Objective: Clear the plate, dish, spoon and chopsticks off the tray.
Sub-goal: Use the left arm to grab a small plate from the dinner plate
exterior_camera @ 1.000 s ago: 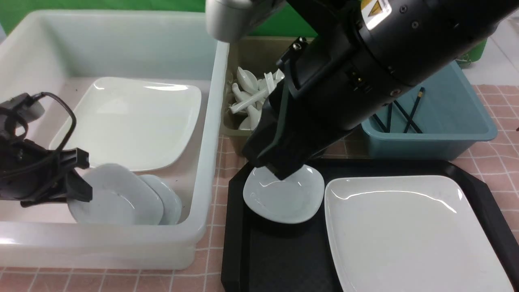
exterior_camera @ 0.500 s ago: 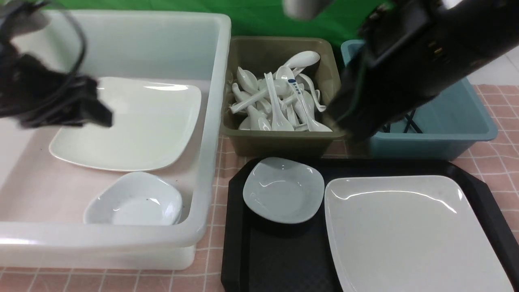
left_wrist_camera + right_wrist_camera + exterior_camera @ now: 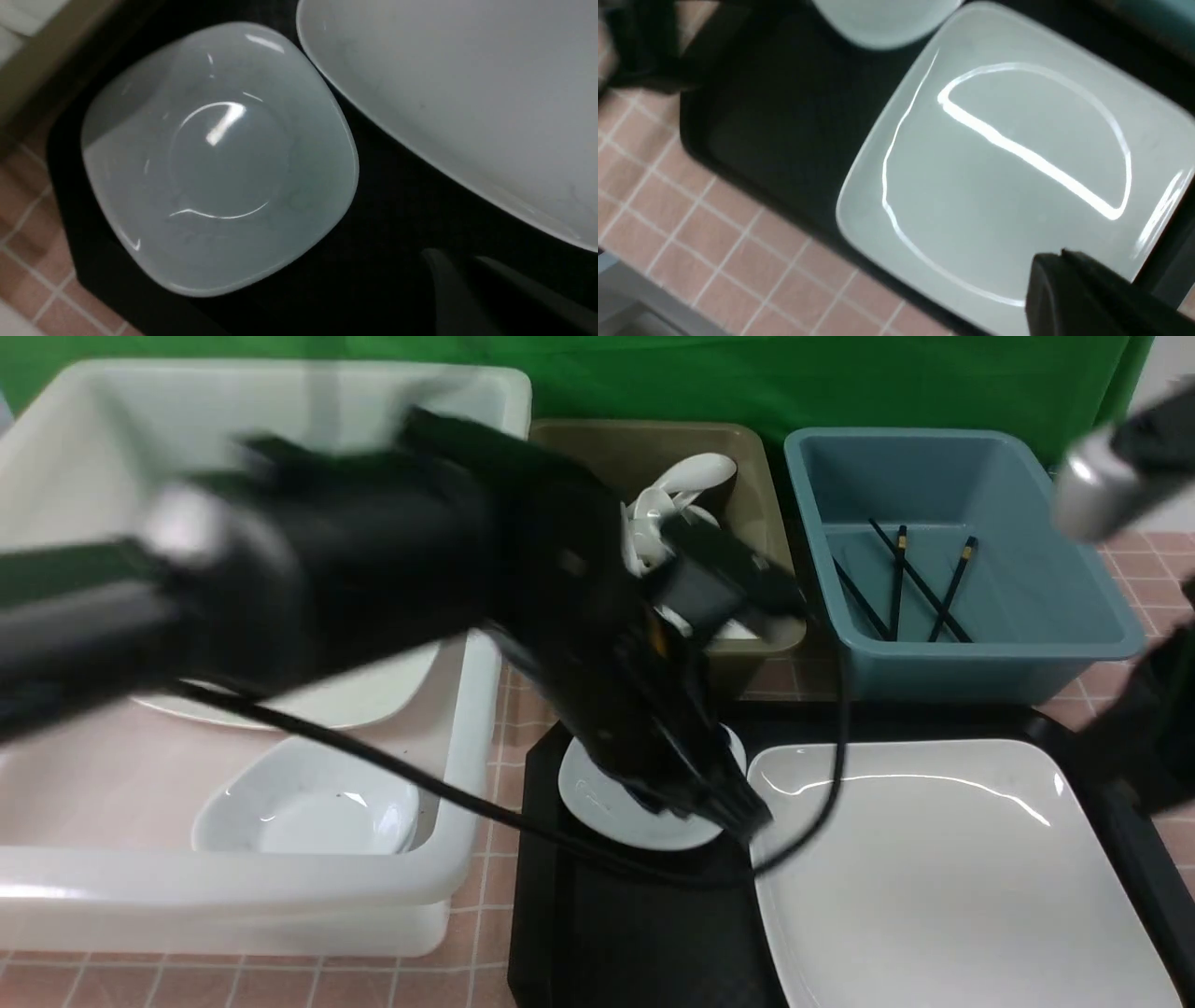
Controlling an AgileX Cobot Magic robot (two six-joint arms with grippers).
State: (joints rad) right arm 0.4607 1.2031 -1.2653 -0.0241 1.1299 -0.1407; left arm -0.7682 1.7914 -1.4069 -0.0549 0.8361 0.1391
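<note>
The small white dish (image 3: 597, 803) (image 3: 219, 158) sits at the black tray's (image 3: 644, 933) far left corner. The large white plate (image 3: 934, 868) (image 3: 1008, 177) fills the tray's right side. My left arm reaches across, and my left gripper (image 3: 742, 814) (image 3: 455, 255) hovers over bare tray between dish and plate, its fingers (image 3: 444, 284) a little apart with nothing between them. My right gripper (image 3: 1057, 255) is shut and empty above the plate's edge. Black chopsticks (image 3: 920, 581) lie in the teal bin. The blue-tipped spoon is hidden behind my left arm.
A big white tub (image 3: 471, 728) at the left holds a square plate and small dishes (image 3: 308, 803). Behind the tray stand an olive bin (image 3: 747, 457) of white spoons and the teal bin (image 3: 990, 663). Pink checked cloth (image 3: 509, 709) covers the table.
My left arm has swung from over the white tub to the tray, ending above the dish. My right arm has pulled back from the dish to the right edge.
</note>
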